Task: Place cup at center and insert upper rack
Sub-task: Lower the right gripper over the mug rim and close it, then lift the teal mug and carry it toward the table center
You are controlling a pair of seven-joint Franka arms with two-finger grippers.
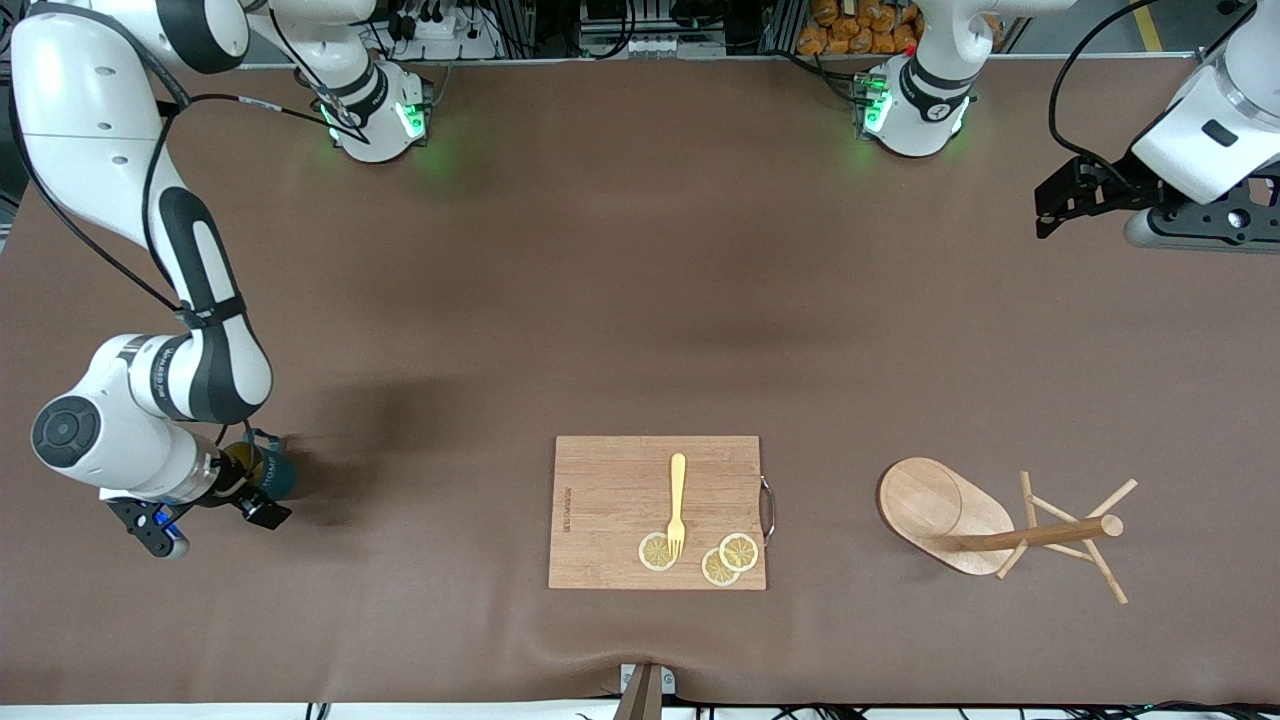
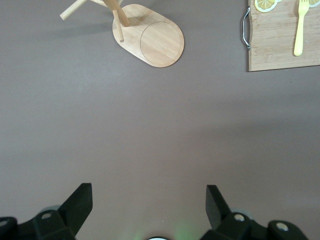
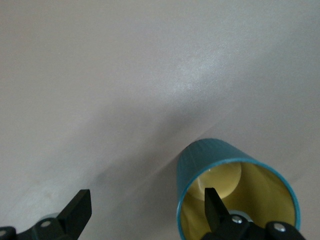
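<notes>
The cup (image 1: pixel 272 472), dark teal with a yellowish inside, stands on the brown worktop (image 1: pixel 640 300) at the lower left of the front view, under the right tool (image 1: pixel 205 520), whose fingers are spread wide with one fingertip (image 3: pixel 216 205) over the cup's mouth. The left tool (image 2: pixel 150 205) hangs spread wide and empty at the upper right. The upper rack (image 1: pixel 1000 525) stands upright at lower right. A cutting board (image 1: pixel 655 510) at lower centre carries a yellow fork (image 1: pixel 677 505) and lemon slices (image 1: pixel 725 558).
</notes>
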